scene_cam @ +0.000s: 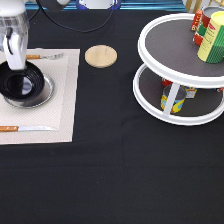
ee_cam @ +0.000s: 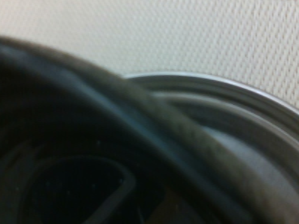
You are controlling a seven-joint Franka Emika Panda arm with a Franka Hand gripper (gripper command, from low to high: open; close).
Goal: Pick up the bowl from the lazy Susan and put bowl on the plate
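Bowl (scene_cam: 20, 82) held above plate (scene_cam: 46, 95), far left of exterior view, over placemat (scene_cam: 65, 100); silver rim showing at right and bottom edges. Gripper (scene_cam: 15, 62) over bowl's top rim; closed. Wide bare black cloth (scene_cam: 110, 165) toward lazy Susan (scene_cam: 150, 95), well apart at right.

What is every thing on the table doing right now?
bowl: held above the plate, off-centre toward the exterior view's left.
plate: on the placemat, under the bowl.
gripper: at the bowl's far rim.
lazy Susan: upright, cans on both tiers, no bowl.
wooden disc: flat, bare.
knife: flat on the placemat.
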